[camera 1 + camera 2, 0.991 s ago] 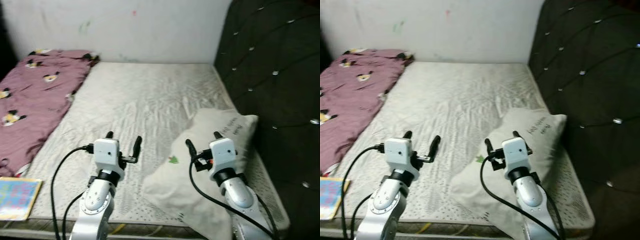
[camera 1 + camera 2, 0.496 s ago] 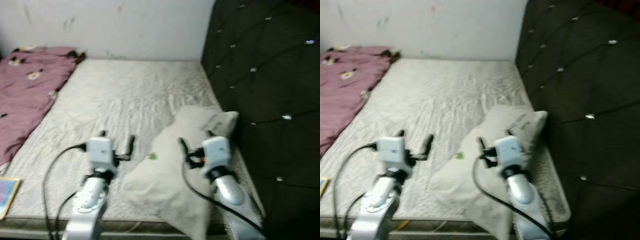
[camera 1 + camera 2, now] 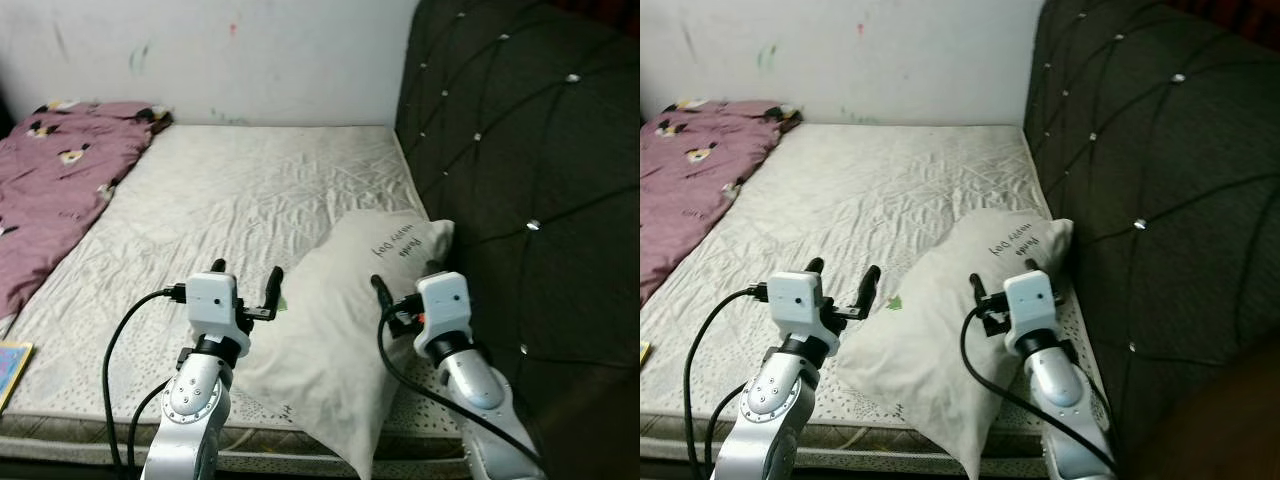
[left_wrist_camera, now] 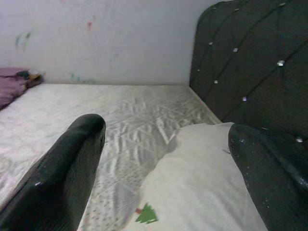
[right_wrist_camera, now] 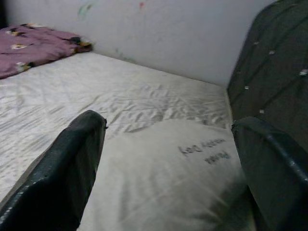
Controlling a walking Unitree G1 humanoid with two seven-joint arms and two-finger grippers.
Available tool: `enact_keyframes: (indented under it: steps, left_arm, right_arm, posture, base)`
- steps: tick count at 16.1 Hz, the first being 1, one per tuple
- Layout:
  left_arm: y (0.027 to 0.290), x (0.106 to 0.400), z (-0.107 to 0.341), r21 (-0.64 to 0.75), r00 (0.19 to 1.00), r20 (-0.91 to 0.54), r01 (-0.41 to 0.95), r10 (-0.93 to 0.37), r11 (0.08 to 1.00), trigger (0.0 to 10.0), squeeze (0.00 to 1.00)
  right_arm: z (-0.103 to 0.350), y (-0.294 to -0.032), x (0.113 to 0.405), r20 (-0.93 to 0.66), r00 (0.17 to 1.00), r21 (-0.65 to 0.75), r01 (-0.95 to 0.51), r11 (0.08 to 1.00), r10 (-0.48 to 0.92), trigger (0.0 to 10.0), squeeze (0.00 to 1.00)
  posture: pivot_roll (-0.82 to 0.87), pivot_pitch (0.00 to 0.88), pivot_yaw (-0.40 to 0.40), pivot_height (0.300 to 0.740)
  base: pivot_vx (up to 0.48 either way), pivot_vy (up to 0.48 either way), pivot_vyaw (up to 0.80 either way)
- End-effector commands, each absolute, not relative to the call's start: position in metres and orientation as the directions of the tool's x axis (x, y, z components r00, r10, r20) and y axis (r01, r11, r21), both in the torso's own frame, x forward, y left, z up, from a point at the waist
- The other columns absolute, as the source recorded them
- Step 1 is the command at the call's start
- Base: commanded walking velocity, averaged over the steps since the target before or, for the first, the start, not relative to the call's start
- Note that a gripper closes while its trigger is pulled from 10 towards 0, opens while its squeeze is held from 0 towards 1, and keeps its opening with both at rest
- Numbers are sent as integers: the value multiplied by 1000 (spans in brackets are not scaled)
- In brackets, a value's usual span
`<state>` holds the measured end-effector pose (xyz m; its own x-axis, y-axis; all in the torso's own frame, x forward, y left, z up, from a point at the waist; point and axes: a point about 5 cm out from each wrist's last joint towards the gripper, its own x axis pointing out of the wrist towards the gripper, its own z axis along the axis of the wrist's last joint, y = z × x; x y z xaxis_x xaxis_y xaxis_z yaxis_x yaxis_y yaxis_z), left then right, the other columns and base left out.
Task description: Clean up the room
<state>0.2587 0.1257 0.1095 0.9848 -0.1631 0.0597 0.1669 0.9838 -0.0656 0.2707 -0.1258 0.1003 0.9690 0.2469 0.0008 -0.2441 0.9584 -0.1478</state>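
pillow point(image 3: 340, 330) before padded headboard point(image 3: 500, 160) | purple blanket point(image 3: 60, 180) far left | bare mattress point(image 3: 250, 190), white wall | left gripper point(image 3: 247, 280), right gripper point(image 3: 408, 280): fingers spread wide, empty

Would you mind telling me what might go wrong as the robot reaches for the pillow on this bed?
The pillow overhangs the mattress front edge, so a nudge may tip it off. The open left claw and open right claw hover above it; pinching loose fabric may only lift the cover.
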Motion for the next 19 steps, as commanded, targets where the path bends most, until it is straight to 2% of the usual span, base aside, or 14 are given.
enact_keyframes:
  steps: [1,5,8,10,11,14,19]
  left_arm:
    - [127,258,111,-69,986,68,155,-151,985,10000,0]
    - [123,257,108,-75,987,68,150,-145,986,10000,0]
    - [136,257,105,-42,991,58,123,-120,992,10000,0]
    - [160,251,98,7,998,34,-57,57,998,10000,0]
    - [164,248,97,-7,997,24,-77,77,997,10000,0]
    - [159,239,96,-6,999,15,-34,34,999,10000,0]
    - [157,243,107,-20,999,41,-23,24,1000,10000,0]
  right_arm:
    - [103,-123,272,20,966,-142,-251,957,256,10000,0]
    - [107,-117,276,38,960,-108,-271,956,277,10000,0]
    - [113,-112,284,57,958,-90,-274,957,280,10000,0]
    - [117,-118,281,62,966,-90,-247,965,253,10000,0]
    - [114,-125,278,50,970,-97,-232,968,237,10000,0]
    - [105,-135,274,9,980,-68,-199,978,200,10000,0]
    - [99,-123,279,-20,966,-67,-260,963,259,10000,0]
  posture:
    - [-12,0,6,740]
    - [-3,0,0,740]
    - [6,0,-12,740]
    - [-6,0,-16,740]
    - [-1,0,-15,740]
    - [42,0,-40,740]
    - [72,44,-51,740]
  base:
    - [0,0,0]
    - [0,0,0]
    - [0,0,0]
    - [0,0,0]
    - [0,0,0]
    - [0,0,0]
    - [0,0,0]
